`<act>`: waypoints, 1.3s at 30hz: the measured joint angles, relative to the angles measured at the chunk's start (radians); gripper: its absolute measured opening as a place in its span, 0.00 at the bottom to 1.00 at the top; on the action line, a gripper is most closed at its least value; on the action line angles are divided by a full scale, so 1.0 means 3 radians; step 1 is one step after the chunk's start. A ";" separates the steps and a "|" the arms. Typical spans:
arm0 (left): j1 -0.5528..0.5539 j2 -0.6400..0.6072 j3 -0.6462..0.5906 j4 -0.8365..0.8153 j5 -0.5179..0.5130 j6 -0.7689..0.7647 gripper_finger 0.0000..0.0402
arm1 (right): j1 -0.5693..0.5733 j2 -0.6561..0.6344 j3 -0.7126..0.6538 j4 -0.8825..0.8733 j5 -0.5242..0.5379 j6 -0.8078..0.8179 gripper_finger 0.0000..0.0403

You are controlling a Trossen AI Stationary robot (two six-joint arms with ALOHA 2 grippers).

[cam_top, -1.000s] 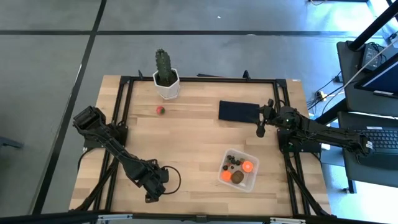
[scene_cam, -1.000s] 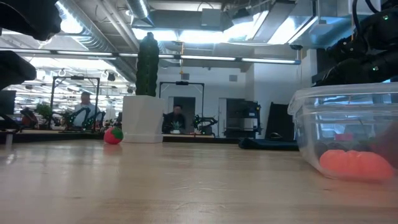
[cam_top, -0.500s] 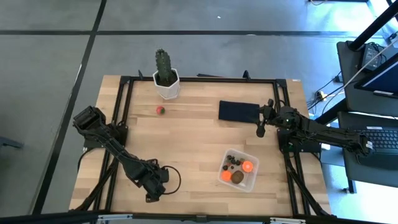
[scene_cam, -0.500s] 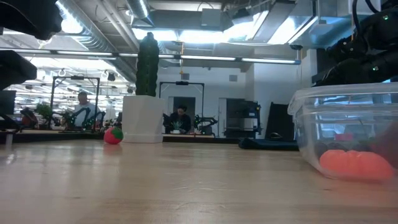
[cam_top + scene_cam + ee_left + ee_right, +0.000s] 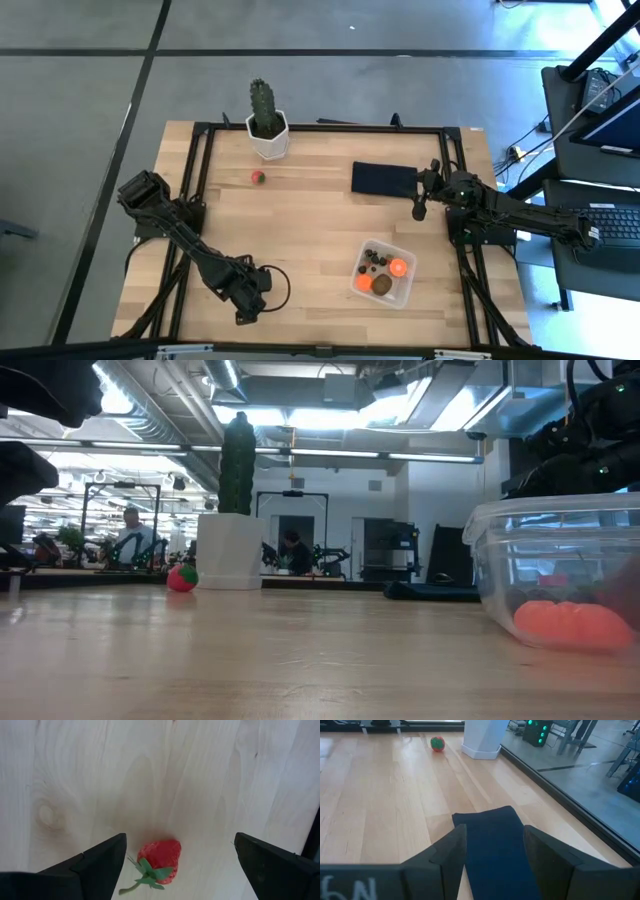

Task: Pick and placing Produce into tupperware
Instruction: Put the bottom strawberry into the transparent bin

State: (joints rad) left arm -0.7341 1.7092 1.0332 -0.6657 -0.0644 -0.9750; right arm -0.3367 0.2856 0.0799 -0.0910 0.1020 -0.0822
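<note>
My left claw (image 5: pixel 177 852) hangs low over the table (image 5: pixel 320 215) w/ jaws wide apart, a red strawberry (image 5: pixel 159 862) lying btwn them, untouched. Tupperware (image 5: pixel 385 273) w/ fruit sits near the front right. Right claw (image 5: pixel 420 208) waits half-spread over the black rectangle (image 5: pixel 381 179), gripping nothing.

Two dark, near-black jointed arms, each built of blocky housings linked by slim tubular segments. Left arm (image 5: pixel 190 245): a black cable forms a loop beside its gripper (image 5: pixel 248 305). Right arm (image 5: pixel 520 215): bulky matte casing behind its gripper (image 5: pixel 420 200). Fingers (image 5: pixel 102 857) are flat, matte dark wedges with squared edges.
</note>
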 joint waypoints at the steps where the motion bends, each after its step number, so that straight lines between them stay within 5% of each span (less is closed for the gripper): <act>1: -0.0001 0.0000 0.0000 0.0000 0.0000 -0.0001 0.90 | 0.0000 0.0001 0.0000 0.0000 0.0000 0.0000 0.49; 22: -0.0008 0.0268 0.0013 -0.0063 0.0250 0.0062 0.78 | 0.0001 0.0000 -0.0001 -0.0003 -0.0001 0.0085 0.49; 39: -0.0005 0.0277 0.0003 -0.0120 0.0312 0.0062 0.54 | 0.0000 0.0000 -0.0001 -0.0013 -0.0001 0.0086 0.49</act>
State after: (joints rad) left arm -0.7357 1.7924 1.0343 -0.7018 0.0292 -0.9565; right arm -0.3367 0.2855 0.0795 -0.0948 0.1018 -0.0564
